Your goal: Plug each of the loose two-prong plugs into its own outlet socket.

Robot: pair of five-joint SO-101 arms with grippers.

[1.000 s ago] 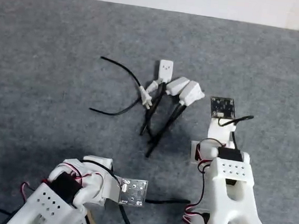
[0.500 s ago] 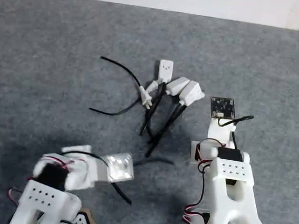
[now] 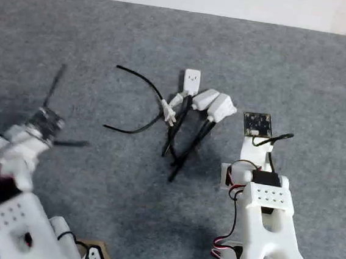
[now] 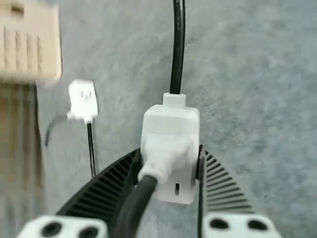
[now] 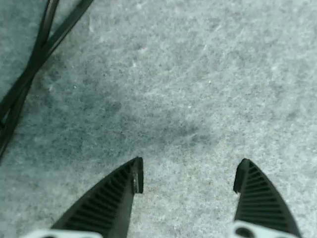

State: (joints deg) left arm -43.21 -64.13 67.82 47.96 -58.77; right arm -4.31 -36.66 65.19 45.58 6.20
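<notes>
Close to me, the left arm [image 3: 16, 169] leans out over the left side of the grey carpet [image 3: 108, 37]. The left gripper [image 4: 168, 156] is closed tight on a white plug piece [image 4: 171, 130], one black finger on each side. A black cord [image 4: 177, 44] runs out of its far end, and a thicker one comes back toward the wrist. It looks like two white parts pushed together, but I cannot be sure. Just past it lies a small white piece [image 4: 83, 100] on a thin cord, beside a blurry beige box [image 4: 27, 42]. The right arm [image 3: 264, 205] stands straight on the right side. The right gripper [image 5: 189, 172] is partly open over bare carpet and holds nothing. Farther out, in the middle of the carpet, a white socket [image 3: 192, 79] sits with two more white sockets and two small loose plugs [image 3: 215, 104] just beside it. Their black cords [image 3: 184, 144] cross over each other. A second ago the left arm was low in the middle. It has swung left and taken its plug piece along. The right arm and the middle pile have not moved.
</notes>
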